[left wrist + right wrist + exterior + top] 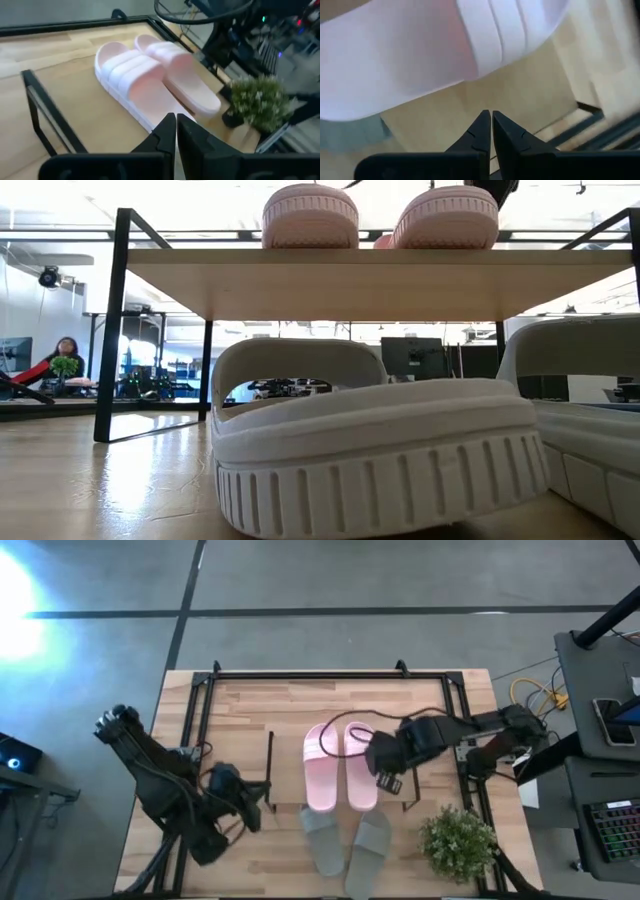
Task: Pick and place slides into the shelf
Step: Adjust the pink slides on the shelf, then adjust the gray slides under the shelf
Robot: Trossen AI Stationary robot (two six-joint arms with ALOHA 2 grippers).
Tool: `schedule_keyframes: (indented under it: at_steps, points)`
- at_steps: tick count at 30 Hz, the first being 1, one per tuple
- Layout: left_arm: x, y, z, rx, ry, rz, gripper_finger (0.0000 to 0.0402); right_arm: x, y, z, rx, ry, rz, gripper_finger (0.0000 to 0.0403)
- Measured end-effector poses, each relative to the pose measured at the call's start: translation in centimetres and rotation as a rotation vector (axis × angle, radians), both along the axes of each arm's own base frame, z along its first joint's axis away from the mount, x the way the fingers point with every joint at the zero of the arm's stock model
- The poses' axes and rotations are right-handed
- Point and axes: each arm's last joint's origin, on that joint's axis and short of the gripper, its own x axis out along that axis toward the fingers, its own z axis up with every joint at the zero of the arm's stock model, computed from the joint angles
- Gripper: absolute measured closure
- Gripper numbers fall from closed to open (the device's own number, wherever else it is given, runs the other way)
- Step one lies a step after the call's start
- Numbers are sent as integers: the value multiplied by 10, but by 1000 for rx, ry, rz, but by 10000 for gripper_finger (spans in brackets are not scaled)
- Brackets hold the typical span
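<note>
The right gripper's two dark fingers are pressed together with nothing between them. In the right wrist view they hang just beside the edge of a pale pink foam slide over light wood. From above, the right gripper sits at the outer side of the right-hand pink slide, close against it; whether it touches cannot be told.

The left gripper's fingers are also closed together and empty. Its wrist camera looks across the light plank at both pink slides. From above, this gripper waits near the left end of the low shelf with the light wooden plank top and thin black metal end frames.

The two pale pink foam slides, the left one included, lie side by side on the shelf's plank top, soles down. Their long axes run from the far edge of the bench toward the near edge, parallel to each other, with the broad straps at the far ends.

Two grey-green foam slides and lie on the wooden bench in front of the shelf, long axes roughly near to far but splayed apart toward the far edge. In the low view, the nearer grey-green slide fills the foreground below the plank.

A small green bushy plant stands near the right front corner of the bench.
</note>
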Motion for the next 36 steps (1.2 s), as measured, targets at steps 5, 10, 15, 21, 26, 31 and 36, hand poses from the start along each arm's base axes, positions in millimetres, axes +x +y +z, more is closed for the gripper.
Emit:
schedule_keyframes:
  at_steps: [5,10,15,21,26,31,36]
  points:
    - [-13,13,-8,-36,-72,23,401,8,-22,-9,95,43,77,392]
    - [-16,20,-18,-46,-122,51,401,8,-36,-18,131,89,118,392]
    - [-11,26,-23,-35,-116,84,401,11,-40,-26,172,89,164,392]
    - [-6,30,-26,-41,-112,108,401,23,-40,-22,167,-36,200,392]
    - [-5,30,-26,-47,-111,105,401,24,-44,-21,164,-51,193,392]
    - [-3,27,-30,-93,-64,44,401,17,-47,-20,164,-8,160,392]
    - [14,7,-41,-23,42,-189,401,-4,-39,-8,175,37,95,392]
